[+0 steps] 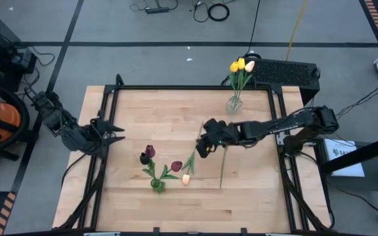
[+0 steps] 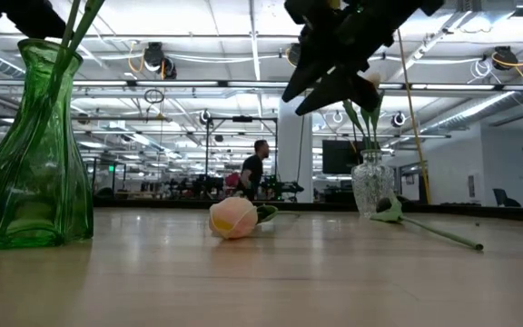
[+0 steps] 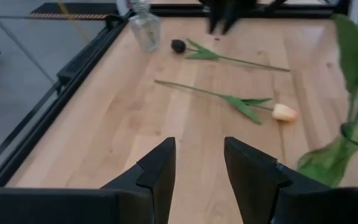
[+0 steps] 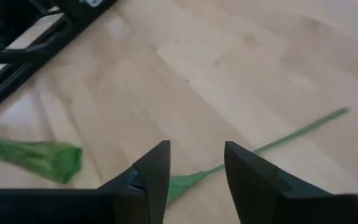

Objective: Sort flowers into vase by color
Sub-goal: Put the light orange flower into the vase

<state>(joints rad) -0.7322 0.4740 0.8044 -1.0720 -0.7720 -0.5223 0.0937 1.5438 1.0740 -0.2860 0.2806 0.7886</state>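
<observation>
A green vase [image 1: 157, 185] near the table's near side holds dark red and near-black tulips [image 1: 148, 154]. A clear vase [image 1: 233, 103] at the far edge holds yellow and cream tulips [image 1: 240, 65]. A peach tulip [image 1: 186, 179] lies flat on the table, as does a dark-headed tulip [image 3: 178, 45], whose stem [image 1: 222, 167] lies beside it. My right gripper [image 1: 201, 149] hangs open above the table's middle, over a green stem and leaf [image 4: 188, 182], clear of them. My left gripper [image 1: 118, 133] waits open at the table's left edge.
A black frame [image 1: 189, 87] rims the wooden table. Bare wood lies between my left gripper [image 3: 199, 146] and the loose flowers, and along the near edge. In the low view the green vase [image 2: 30, 154] stands close at the left. A person stands far back in the room.
</observation>
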